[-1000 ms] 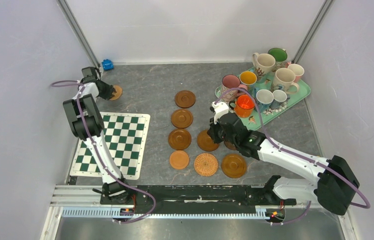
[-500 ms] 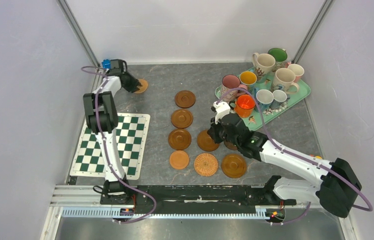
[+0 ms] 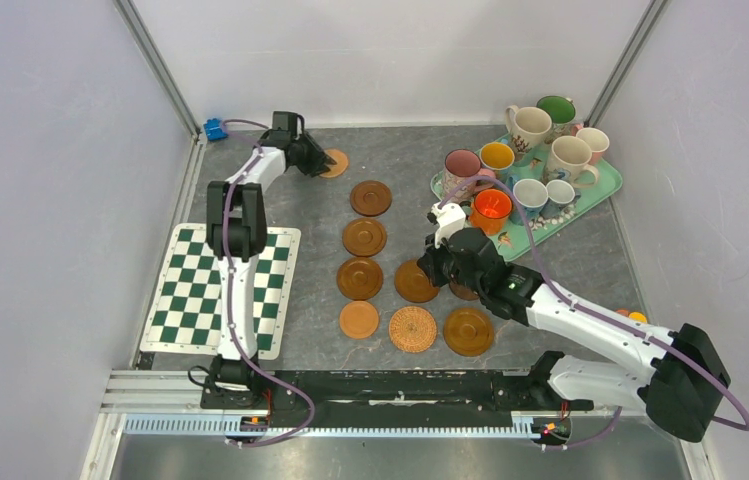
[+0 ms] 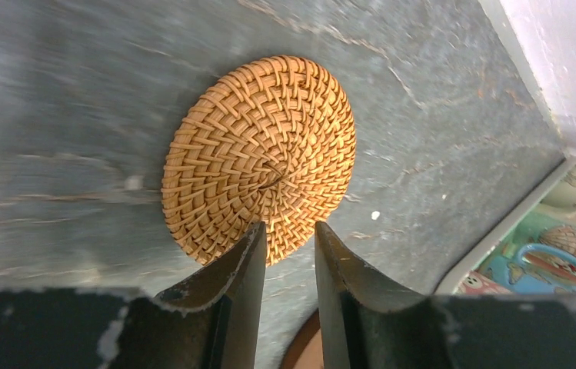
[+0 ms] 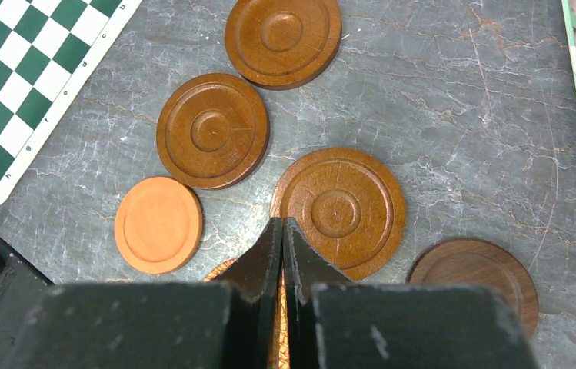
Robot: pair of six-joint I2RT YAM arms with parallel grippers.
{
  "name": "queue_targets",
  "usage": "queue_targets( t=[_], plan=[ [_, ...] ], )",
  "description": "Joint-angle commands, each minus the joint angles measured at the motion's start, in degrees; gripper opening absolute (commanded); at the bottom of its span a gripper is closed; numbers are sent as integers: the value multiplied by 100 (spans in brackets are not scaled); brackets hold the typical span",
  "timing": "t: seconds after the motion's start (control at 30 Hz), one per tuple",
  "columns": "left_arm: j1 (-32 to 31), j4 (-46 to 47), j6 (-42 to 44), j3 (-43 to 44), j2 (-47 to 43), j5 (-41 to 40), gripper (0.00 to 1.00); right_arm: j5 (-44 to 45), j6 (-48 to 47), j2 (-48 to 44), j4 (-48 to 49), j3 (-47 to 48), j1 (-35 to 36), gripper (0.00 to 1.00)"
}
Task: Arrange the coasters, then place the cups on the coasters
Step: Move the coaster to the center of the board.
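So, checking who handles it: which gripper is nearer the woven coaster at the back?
Left gripper: fingers at the rim of the woven coaster. The right gripper hovers over the brown coasters.

Grey table: coasters, checkered mat, tray.

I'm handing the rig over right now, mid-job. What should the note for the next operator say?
Left gripper: jaws slightly apart, tips on the near edge of a woven coaster, which lies flat at the far end beyond the column of wooden coasters. No clamp on it shows.
Right gripper: shut, empty, above the middle group of coasters.
Done: most coasters lie grouped mid-scene, one column neat, the rest loose.
Left: set the woven coaster in line, tidy the group, then move every one of the cups. All are on the mint tray, none on a coaster.
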Motion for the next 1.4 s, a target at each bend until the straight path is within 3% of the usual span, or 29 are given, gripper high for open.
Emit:
queue_targets(
  t=[0.0,0.6,0.93,1.37],
  plan=[
    [-370,-303,-454,160,621,164,38,127,-103,-132,114,-2,0,0],
    [-985,475,-1305,794,1325,535,37,260,-158,-240,25,15,-37,0],
    [-1021,435,-1126,816,1078,500,37,241,-140,-321,18,-15,-46,0],
    [-1010,1166,-1062,1057,329,1063,43,194,-68,-410,-17,-133,-40,0]
  ],
)
